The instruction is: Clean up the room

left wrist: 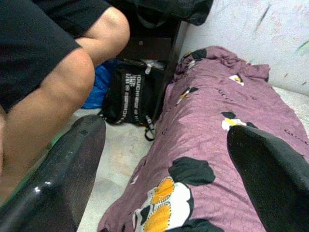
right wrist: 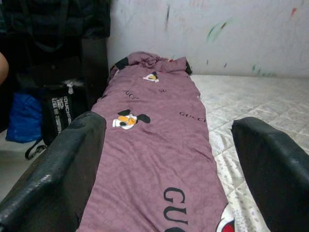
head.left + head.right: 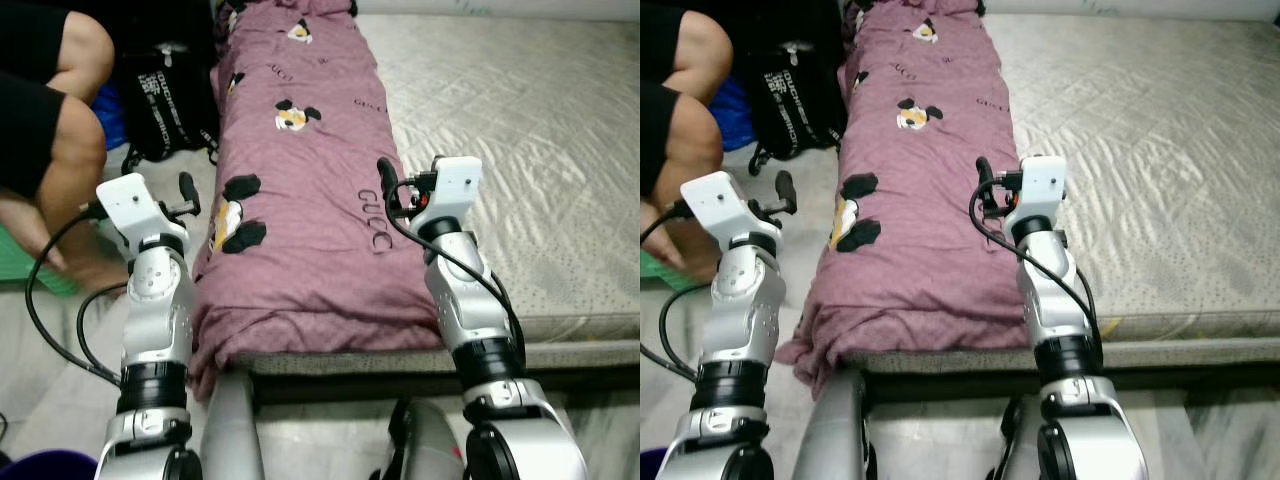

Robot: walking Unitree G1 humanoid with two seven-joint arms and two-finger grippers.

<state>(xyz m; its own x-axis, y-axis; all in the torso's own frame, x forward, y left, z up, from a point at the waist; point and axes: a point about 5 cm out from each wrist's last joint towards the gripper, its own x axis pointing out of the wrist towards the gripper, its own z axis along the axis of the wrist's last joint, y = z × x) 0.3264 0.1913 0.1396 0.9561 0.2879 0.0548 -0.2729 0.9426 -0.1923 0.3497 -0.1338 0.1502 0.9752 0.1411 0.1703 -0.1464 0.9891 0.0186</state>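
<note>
1. Along the left edge of the bare mattress (image 3: 520,130) lies a folded purple quilt (image 3: 300,200), a long strip running from the near edge to the far wall, printed with cartoon ducks and "GUCCI" lettering.
2. Near end of the quilt hangs slightly over the mattress edge, bunched at the near-left corner.
3. Left gripper (image 1: 164,179) raised just off the quilt's left edge, above the floor beside the bed; fingers (image 1: 63,169) spread wide apart, nothing between them. Left wrist view looks along the quilt's left side, a duck print (image 1: 164,208) close below.
4. Right gripper (image 2: 169,169) held over the quilt's right part, near the lettering; fingers (image 2: 58,169) wide apart, holding nothing. It doesn't touch the fabric.
5. Right wrist view looks down the length of the quilt to the scuffed white wall (image 2: 217,34).
6. Black backpack (image 3: 165,100) with white lettering stands on the floor left of the bed, just beside the quilt's far half; blue bag (image 1: 99,87) to the left of it.
7. Person sits at far left, bare knees (image 3: 75,120) bent, dark shorts (image 1: 29,53); one foot (image 3: 25,225) by a green object (image 3: 30,265) on the floor.
8. Pale marbled floor (image 3: 70,350) left of the bed.
</note>
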